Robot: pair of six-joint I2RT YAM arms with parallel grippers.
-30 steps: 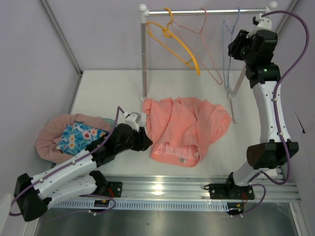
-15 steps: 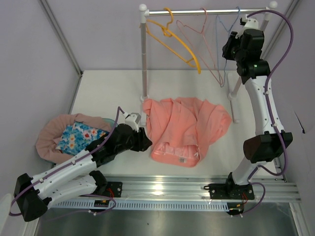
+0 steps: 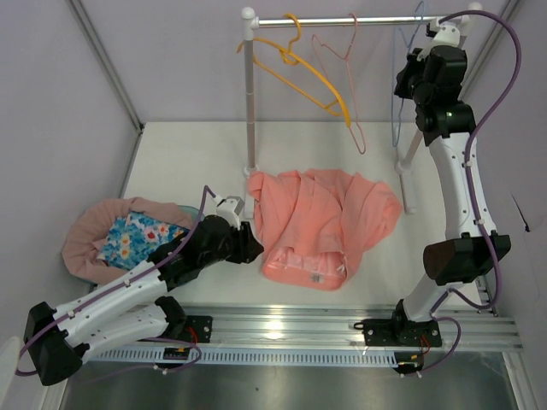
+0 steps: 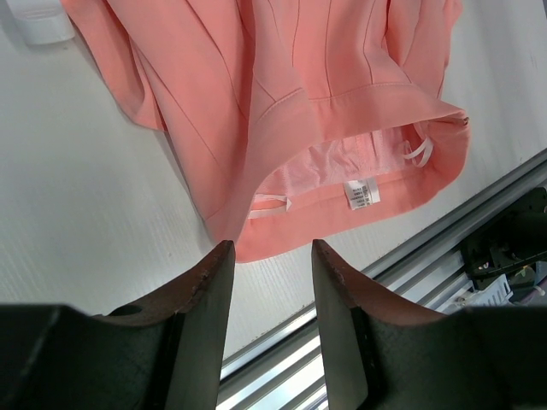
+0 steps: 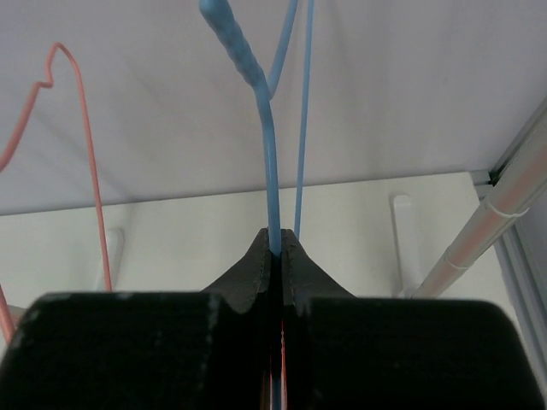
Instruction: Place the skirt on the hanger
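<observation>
A coral pink skirt (image 3: 320, 224) lies flat on the white table, waistband toward the near edge; it fills the top of the left wrist view (image 4: 299, 111). My left gripper (image 3: 255, 242) is open and empty, just left of the skirt's near corner, its jaws apart in the left wrist view (image 4: 269, 249). My right gripper (image 3: 408, 75) is up by the rail, shut on the thin blue wire hanger (image 3: 398, 111). In the right wrist view the blue hanger (image 5: 270, 154) runs up from between the closed jaws of the gripper (image 5: 276, 236).
A clothes rail (image 3: 359, 19) on two white posts holds a yellow hanger (image 3: 308, 77) and a pink wire hanger (image 3: 342, 85). A pile of clothes with a floral print (image 3: 128, 232) lies at the left. The metal rail (image 3: 342, 320) runs along the near edge.
My right gripper has closed near the rail's right end with the blue hanger in it. The pink hanger has swung left. The left arm has not moved.
</observation>
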